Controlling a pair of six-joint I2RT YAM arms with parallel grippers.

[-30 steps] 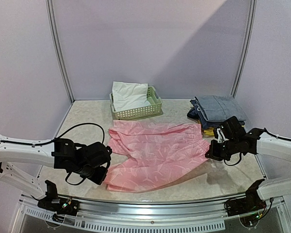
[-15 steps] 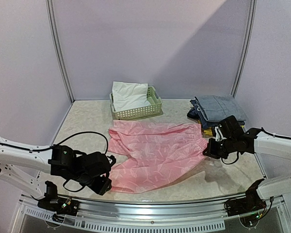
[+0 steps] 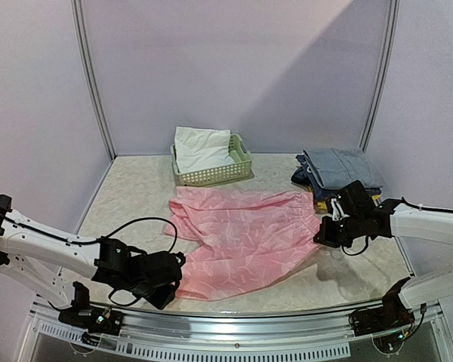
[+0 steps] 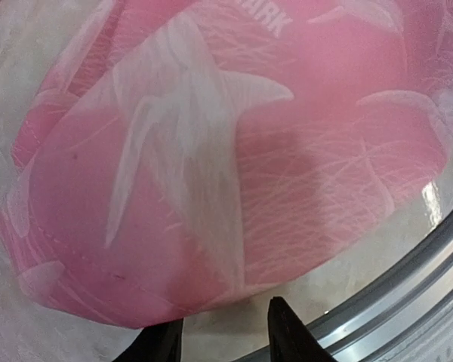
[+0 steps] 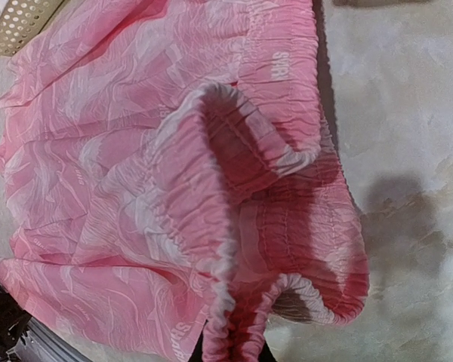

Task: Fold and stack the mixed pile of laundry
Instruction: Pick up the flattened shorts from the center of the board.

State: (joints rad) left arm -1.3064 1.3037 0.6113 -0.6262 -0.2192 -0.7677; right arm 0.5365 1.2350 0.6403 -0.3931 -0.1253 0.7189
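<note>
The left claw stands open with nothing between its fingers, low over the table beside the front rail. The hem of the pink garment lies just ahead of the fingertips, not between them. The right claw is closed on the gathered elastic waistband of the same garment and holds that edge raised in a loop. The garment lies spread across the middle of the table between the two claws. Behind it sits a pale green basket holding the white garment. A stack of folded blue and yellow clothes lies just behind the right claw.
</note>
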